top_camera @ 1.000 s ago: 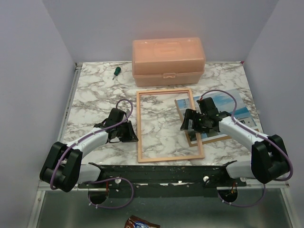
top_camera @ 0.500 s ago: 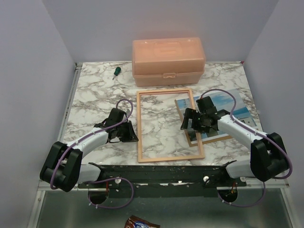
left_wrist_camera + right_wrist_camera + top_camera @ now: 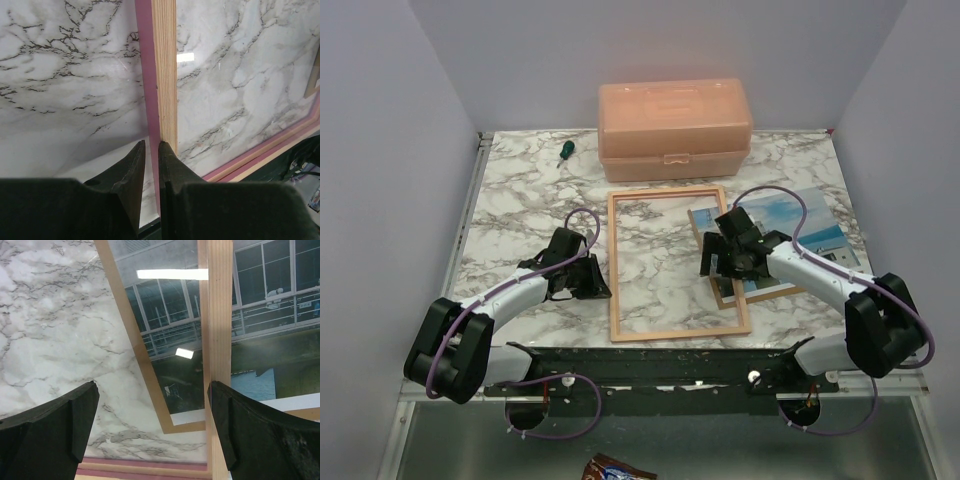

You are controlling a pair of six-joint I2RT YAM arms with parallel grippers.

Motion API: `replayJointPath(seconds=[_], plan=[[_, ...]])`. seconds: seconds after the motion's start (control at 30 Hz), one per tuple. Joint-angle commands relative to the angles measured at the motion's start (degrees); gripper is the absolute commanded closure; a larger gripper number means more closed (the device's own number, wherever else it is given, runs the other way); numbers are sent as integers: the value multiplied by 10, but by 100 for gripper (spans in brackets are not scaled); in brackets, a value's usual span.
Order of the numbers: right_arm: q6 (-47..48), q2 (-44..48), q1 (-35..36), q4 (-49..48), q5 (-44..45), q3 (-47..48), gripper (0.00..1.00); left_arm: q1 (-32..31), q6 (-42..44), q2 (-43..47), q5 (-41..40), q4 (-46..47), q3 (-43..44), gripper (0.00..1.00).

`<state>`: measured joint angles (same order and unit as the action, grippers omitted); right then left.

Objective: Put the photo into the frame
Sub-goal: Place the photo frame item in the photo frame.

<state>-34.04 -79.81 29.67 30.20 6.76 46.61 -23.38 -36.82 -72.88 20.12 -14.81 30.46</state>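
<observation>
Nearest me, below the desk's front edge, lay a crumpled wrapper. On the marbled desk, the left gripper had its jaws drawn nearly together, and they seemed to be pinching the outer lip of the frame at its left rail. The frame lay flat with its pale wood back upward, a pane glinting inside it.

The right gripper hung with its jaws spread wide and nothing in them, above the frame's right rail. There the photo lay on a brown backing board. Its left part was crossed by that rail and the rest reached out to the right of the frame, so it was not yet seated.

I judged the step in hand to be the reach for the print. The next move would call for a careful descent onto a free edge, taking the thin glossy sheet without the board, while the left side steadied the frame.

Farther back stood a peach plastic storage box, with a green-handled screwdriver to its left. Plain lilac walls closed the space.
</observation>
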Motion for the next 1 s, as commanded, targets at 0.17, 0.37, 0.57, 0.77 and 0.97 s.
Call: replayJointPath(seconds=[0.17,0.37,0.57,0.77,0.97], plan=[[-29,-26,34,68,92,2,0,-4,24,-19,-36,-42,-19,83],[-32,-18,35,76,110,11,0,-4,24,-19,-35,-42,-20,83],[-28,-10,35,74,105,17,0,-4,25,-20,-35,-42,-20,83],[-32,-20,35,48,75,4,0,-4,25,-19,-34,-42,-19,83],[-39,-20,22,48,89,4,0,-4,25,-15,-33,-42,-22,82]])
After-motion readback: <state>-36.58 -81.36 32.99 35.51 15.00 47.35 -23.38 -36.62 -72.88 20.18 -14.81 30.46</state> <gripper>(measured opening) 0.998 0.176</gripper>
